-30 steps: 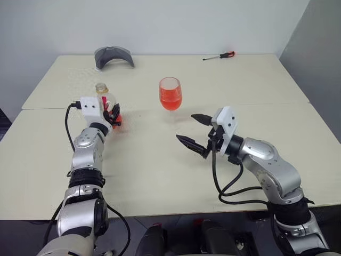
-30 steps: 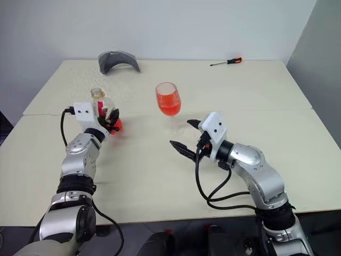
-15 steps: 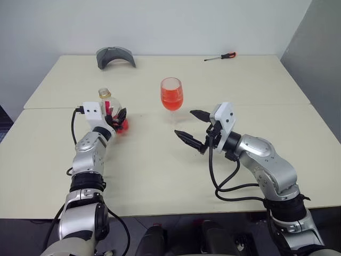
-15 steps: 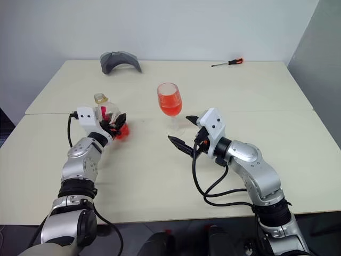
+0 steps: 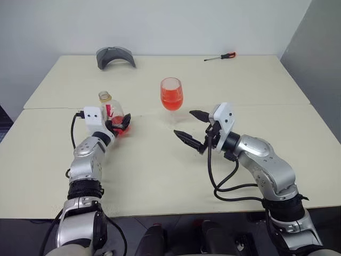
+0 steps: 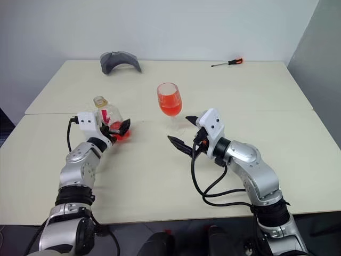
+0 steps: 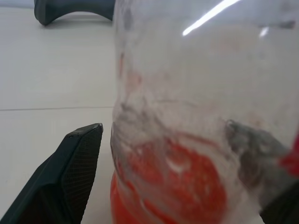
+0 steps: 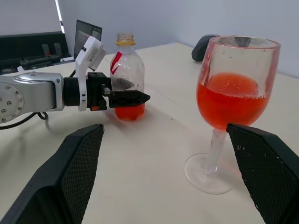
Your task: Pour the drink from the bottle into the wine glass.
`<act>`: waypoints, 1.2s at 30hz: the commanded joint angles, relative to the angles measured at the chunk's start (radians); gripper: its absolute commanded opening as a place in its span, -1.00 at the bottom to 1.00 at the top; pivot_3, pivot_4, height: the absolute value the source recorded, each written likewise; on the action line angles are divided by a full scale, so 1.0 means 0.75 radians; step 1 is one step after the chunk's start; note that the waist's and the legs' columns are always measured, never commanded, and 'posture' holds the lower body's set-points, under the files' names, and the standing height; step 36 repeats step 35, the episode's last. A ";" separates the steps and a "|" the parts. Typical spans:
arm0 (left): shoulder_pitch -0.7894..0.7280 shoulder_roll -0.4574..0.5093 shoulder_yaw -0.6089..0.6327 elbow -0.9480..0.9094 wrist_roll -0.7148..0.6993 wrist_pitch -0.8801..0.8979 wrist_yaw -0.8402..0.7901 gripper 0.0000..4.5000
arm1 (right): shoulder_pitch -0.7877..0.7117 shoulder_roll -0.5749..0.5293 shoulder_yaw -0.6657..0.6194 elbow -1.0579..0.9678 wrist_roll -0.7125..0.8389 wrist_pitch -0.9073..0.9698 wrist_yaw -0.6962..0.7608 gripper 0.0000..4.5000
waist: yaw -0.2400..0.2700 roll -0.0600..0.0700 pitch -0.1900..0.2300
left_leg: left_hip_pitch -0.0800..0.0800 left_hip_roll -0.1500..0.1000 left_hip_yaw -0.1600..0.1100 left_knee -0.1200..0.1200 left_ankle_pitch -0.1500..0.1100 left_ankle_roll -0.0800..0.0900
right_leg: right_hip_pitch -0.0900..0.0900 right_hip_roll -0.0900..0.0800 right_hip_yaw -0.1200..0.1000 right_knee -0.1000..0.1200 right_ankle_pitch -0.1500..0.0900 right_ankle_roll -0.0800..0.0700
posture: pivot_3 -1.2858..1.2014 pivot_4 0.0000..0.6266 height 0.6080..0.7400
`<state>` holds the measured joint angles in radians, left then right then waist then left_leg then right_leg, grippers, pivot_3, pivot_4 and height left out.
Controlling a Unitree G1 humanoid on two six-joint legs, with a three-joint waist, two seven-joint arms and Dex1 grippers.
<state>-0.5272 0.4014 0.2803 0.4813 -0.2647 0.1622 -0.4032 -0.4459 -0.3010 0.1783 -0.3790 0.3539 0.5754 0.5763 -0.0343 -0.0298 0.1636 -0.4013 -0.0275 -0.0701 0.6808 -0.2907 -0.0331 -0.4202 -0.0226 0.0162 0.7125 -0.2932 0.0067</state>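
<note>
The bottle [image 5: 108,108], clear with a red label and no cap, stands upright on the table at the left, a little red drink [image 8: 128,112] in its bottom. My left gripper [image 5: 118,124] is open around its lower body; one finger [image 7: 70,177] shows a narrow gap to the plastic, the other sits behind the bottle [image 7: 187,116]. The wine glass [image 5: 171,96] stands mid-table, about half full of the red drink [image 8: 226,100]. My right gripper [image 5: 191,128] hangs open and empty just in front and to the right of the glass.
A grey curved object [image 5: 114,56] lies at the back left and a red-handled screwdriver [image 5: 219,56] at the back right. A seam [image 5: 277,104] crosses the cream table behind the glass. Screens [image 8: 32,46] stand beyond the table's left side.
My left gripper has opened off the bottle, which stays standing on the table, and the hand has eased slightly back and down. The right arm has kept still.
</note>
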 commanded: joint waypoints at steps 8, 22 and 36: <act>0.139 -0.020 0.038 -0.360 -0.073 0.176 0.063 0.99 | 0.049 -0.033 -0.029 -0.112 0.105 0.002 0.065 1.00 | 0.002 0.000 0.000 | 0.000 0.000 0.000 0.000 0.000 0.000 | 0.001 0.000 0.000 0.000 0.000 0.000 | 0.03 -0.52 1.00; 0.677 -0.061 0.048 -1.143 -0.185 0.568 0.213 0.99 | 0.351 -0.048 -0.095 -0.292 0.015 0.070 -0.203 1.00 | 0.013 -0.001 -0.001 | 0.002 0.001 0.000 -0.001 -0.003 0.005 | 0.003 0.000 0.001 -0.002 0.000 0.000 | 0.03 -0.52 1.00; 0.754 -0.118 -0.174 -1.436 -0.095 0.720 0.344 0.99 | 0.730 0.184 -0.105 -0.463 -0.314 0.193 -0.748 1.00 | 0.030 0.005 -0.005 | 0.013 0.002 -0.002 -0.005 -0.003 0.005 | 0.019 0.003 0.000 -0.012 -0.001 0.000 | 0.03 -0.52 1.00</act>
